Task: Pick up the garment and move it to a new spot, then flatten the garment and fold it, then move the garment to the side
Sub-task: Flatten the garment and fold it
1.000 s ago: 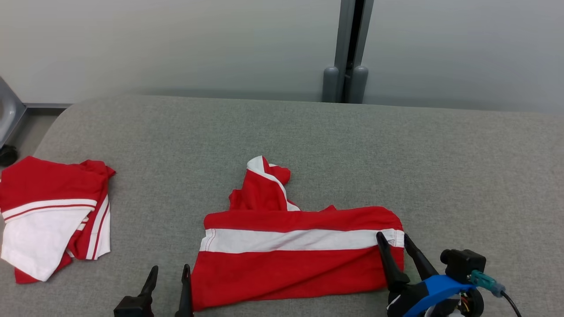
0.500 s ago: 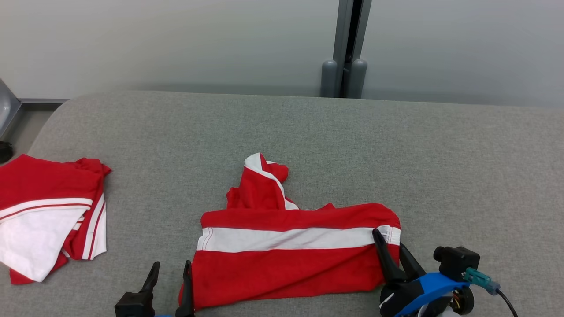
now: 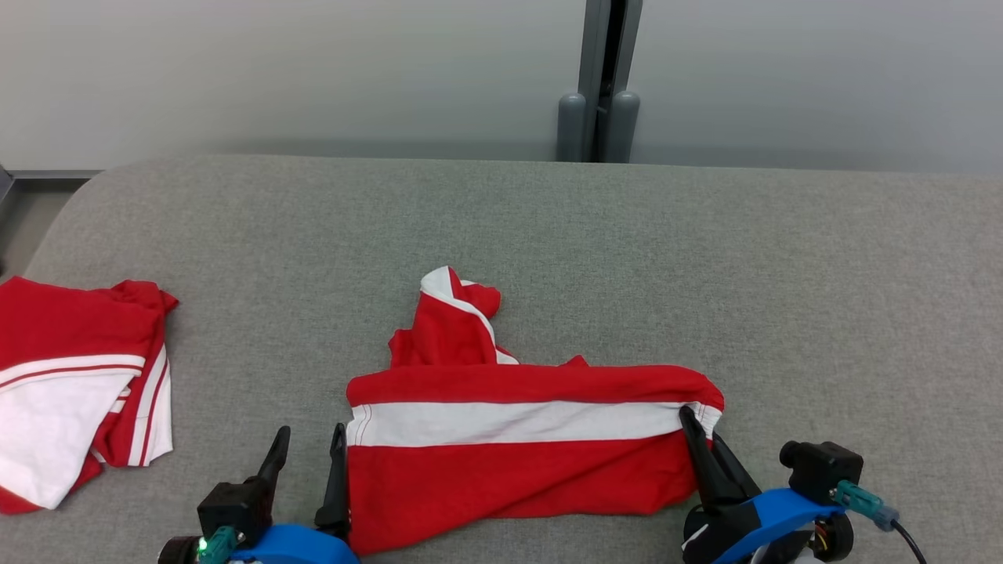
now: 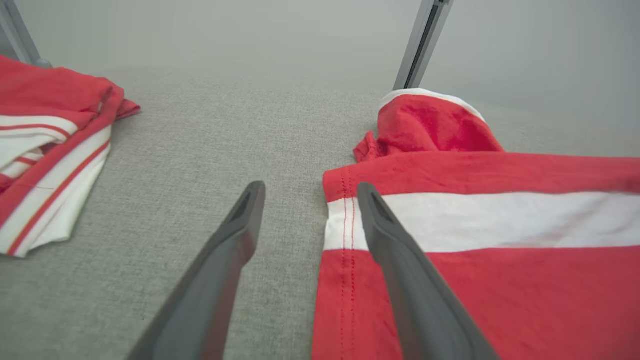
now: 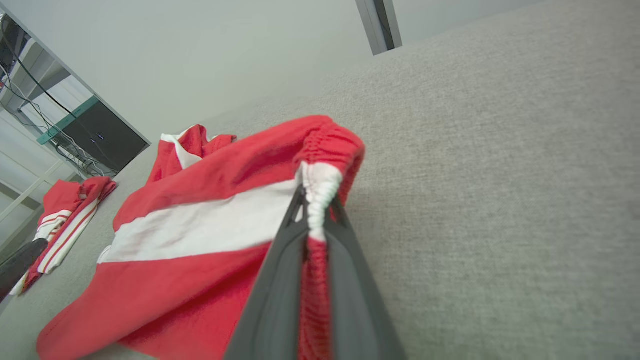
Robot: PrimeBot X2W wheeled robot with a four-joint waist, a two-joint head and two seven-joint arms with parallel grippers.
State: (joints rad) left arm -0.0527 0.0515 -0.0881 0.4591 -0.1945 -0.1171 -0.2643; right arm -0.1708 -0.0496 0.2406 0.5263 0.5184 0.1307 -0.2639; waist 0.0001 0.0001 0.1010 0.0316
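The garment is red with a broad white band and lies partly folded on the grey table, near the front edge. One red-and-white part sticks up behind it. My right gripper is shut on the garment's right edge, where the cloth bunches between the fingers. My left gripper stands open at the garment's left edge. In the left wrist view one finger lies over the hem and the other over bare table, with the garment to the right.
A second red-and-white garment lies folded at the table's left edge, also seen as a pile in the left wrist view. A grey post stands behind the table against a pale wall. Bare table stretches to the right and back.
My right gripper has shut on the garment's right edge, bunching the cloth. The head camera has shifted, so the whole scene sits a little higher and more to the left.
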